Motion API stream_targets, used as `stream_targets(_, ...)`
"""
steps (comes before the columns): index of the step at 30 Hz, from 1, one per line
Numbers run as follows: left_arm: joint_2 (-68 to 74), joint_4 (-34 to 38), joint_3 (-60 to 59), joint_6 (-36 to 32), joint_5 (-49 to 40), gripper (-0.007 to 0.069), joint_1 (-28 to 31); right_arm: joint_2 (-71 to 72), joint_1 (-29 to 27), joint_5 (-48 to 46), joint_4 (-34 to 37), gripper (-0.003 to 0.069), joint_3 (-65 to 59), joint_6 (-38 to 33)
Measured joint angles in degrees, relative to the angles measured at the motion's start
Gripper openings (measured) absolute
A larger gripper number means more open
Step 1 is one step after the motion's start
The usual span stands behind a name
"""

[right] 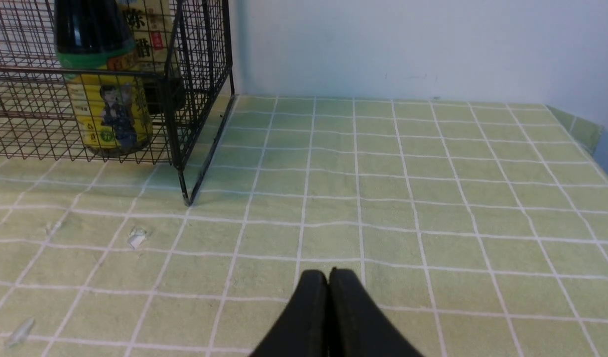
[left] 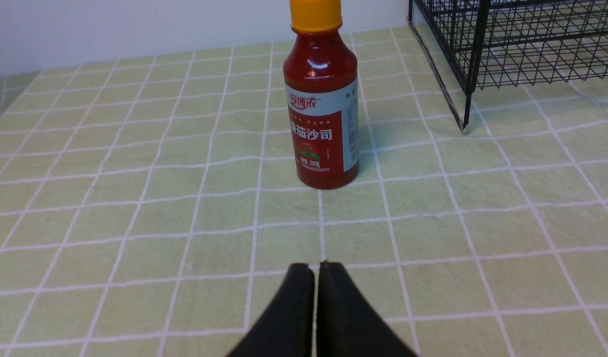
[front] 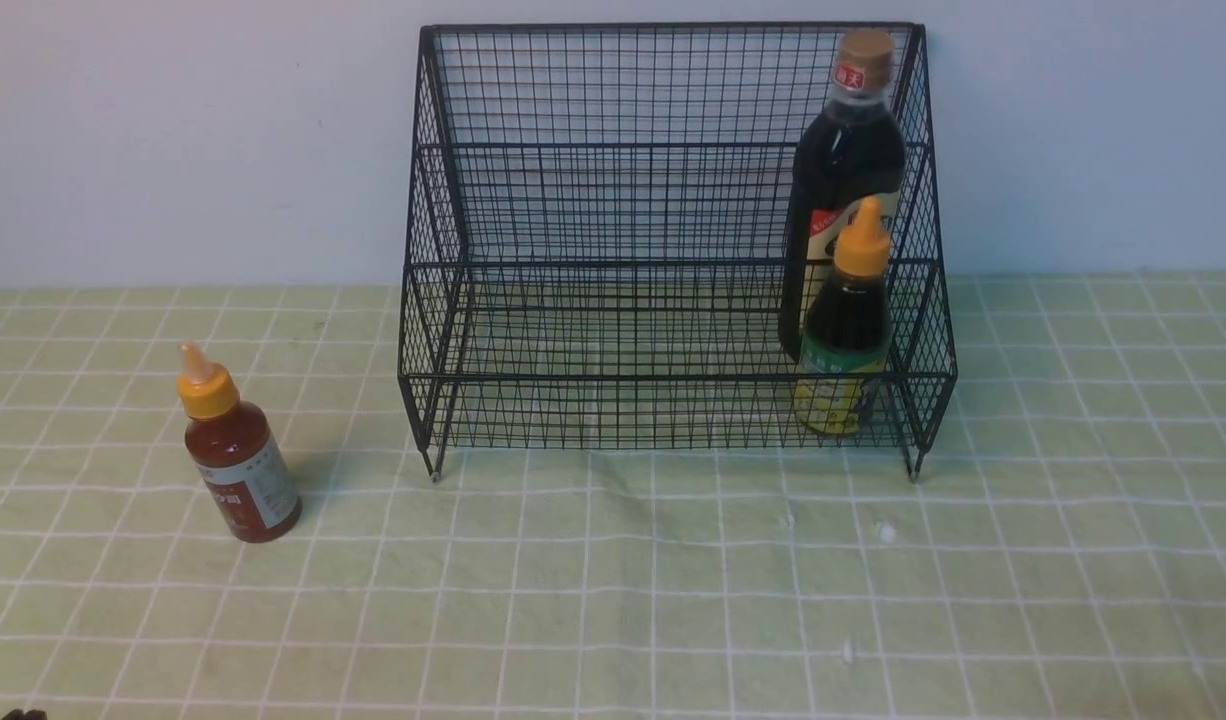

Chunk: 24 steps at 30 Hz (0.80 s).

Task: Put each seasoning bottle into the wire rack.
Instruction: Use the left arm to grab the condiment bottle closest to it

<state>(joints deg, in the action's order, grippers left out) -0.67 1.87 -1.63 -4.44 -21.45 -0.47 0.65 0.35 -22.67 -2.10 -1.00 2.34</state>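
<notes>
The black wire rack (front: 613,150) stands against the back wall. Inside its right end stands the tall dark bottle (front: 841,170) with a tan cap. The small dark bottle (front: 846,330) with an orange nozzle cap stands in front of it. The red-brown bottle (front: 241,465) with a yellow cap stands upright on the cloth, left of the rack. In the left wrist view this bottle (left: 323,109) is straight ahead of my left gripper (left: 316,267), which is shut and empty, well short of it. My right gripper (right: 328,273) is shut and empty over bare cloth, right of the rack (right: 200,99).
A green checked cloth (front: 613,600) covers the table. Small white scraps (front: 885,531) lie in front of the rack's right foot. A pale wall runs behind the rack. The cloth's right edge (right: 581,131) shows in the right wrist view.
</notes>
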Motion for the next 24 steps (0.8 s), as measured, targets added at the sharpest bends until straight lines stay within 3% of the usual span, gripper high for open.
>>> stream_targets(11, 0.0, 2.1, -0.1, 1.8, 3.2, -0.0006, 0.0, 0.0, 0.0, 0.1, 0.0, -0.0015, -0.1, 0.0)
stream_targets(12, 0.0, 7.6, -0.1, 5.4, 8.3, -0.0006, 0.0, 0.0, 0.0, 0.2, 0.0, -0.0015, -0.1, 0.0)
stream_targets(13, 0.0, 8.4, -0.1, 5.9, 8.9, -0.0006, 0.0, 0.0, 0.0, 0.2, 0.0, -0.0015, -0.1, 0.0)
stream_targets(18, 0.0, 31.7, -0.1, 16.3, 24.8, -0.0006, 0.0, 0.0, 0.0, 0.2, 0.0, -0.0015, -0.1, 0.0)
stream_targets(24, 0.0, 44.0, -0.1, 17.1, 37.4, -0.0006, 0.0, 0.0, 0.0, 0.2, 0.0, -0.0015, -0.1, 0.0)
